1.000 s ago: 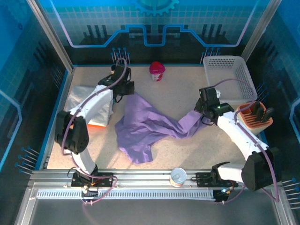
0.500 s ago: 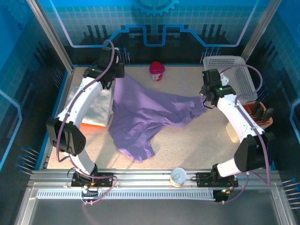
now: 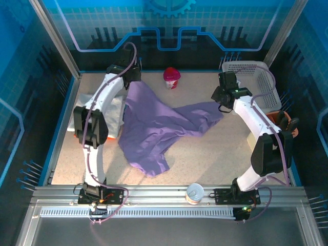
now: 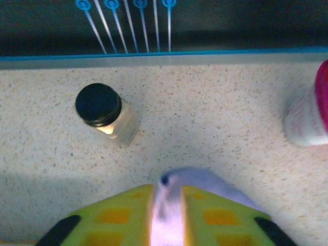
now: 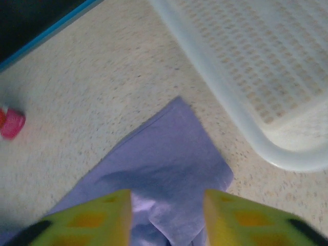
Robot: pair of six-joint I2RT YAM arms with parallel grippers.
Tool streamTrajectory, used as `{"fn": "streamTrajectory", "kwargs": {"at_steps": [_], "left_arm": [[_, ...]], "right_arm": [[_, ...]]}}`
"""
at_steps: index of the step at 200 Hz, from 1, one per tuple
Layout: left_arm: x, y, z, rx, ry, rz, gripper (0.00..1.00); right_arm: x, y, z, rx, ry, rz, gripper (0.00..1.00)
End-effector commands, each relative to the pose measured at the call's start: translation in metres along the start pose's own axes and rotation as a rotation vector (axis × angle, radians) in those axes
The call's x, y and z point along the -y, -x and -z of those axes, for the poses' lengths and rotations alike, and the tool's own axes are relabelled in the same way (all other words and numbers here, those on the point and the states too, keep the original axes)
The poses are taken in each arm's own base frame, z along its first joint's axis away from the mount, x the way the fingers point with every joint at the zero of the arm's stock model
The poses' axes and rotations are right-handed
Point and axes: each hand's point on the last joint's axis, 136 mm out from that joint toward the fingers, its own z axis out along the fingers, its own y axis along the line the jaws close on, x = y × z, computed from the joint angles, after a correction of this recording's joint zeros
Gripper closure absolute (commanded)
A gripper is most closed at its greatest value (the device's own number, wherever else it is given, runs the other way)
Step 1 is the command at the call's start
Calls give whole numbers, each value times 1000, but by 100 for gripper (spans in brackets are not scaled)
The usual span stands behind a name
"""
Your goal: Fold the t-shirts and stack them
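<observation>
The lavender t-shirt (image 3: pixel 159 125) lies spread over the middle of the table, one corner drawn to the back left and one to the right. My left gripper (image 3: pixel 130 82) is at the back left corner of it. In the left wrist view a bunch of the lavender cloth (image 4: pixel 169 205) fills the narrow gap of that gripper (image 4: pixel 168 187), touching both fingers. My right gripper (image 3: pixel 221 102) stands open well above the shirt's right corner (image 5: pixel 164 159), which lies flat and free below its fingers. A white t-shirt (image 3: pixel 117 115) and an orange t-shirt (image 3: pixel 105 137) lie at the left, partly under the left arm.
A white mesh basket (image 3: pixel 256 77) stands at the back right, its rim (image 5: pixel 241 118) close to the right gripper. A pink cup (image 3: pixel 171 77) and a black-lidded glass jar (image 4: pixel 105 113) stand at the back. A tin (image 3: pixel 195 193) sits at the front edge, an orange holder (image 3: pixel 284 123) at the right.
Both arms carried the lavender shirt toward the back and drew it out wide. The right gripper opened and let its corner drop. The left gripper's fingers have parted slightly.
</observation>
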Motion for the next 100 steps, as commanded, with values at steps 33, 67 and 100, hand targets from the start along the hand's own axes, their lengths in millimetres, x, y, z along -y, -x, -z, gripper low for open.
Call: {"fn": "streamTrajectory", "kwargs": {"at_steps": [33,67,100], "left_arm": [[-3,-30,31,-115,-42,93,36],[15,-102,69,-207,-104,110,32],[13,-175,104,-336,-140,117,32]], "right_arm": [[-17,0,-23,-79,47,179,16],[-12,-3,-64,-173,-62,224,20],[-5,0,-96,-209,-121,231,24]]}}
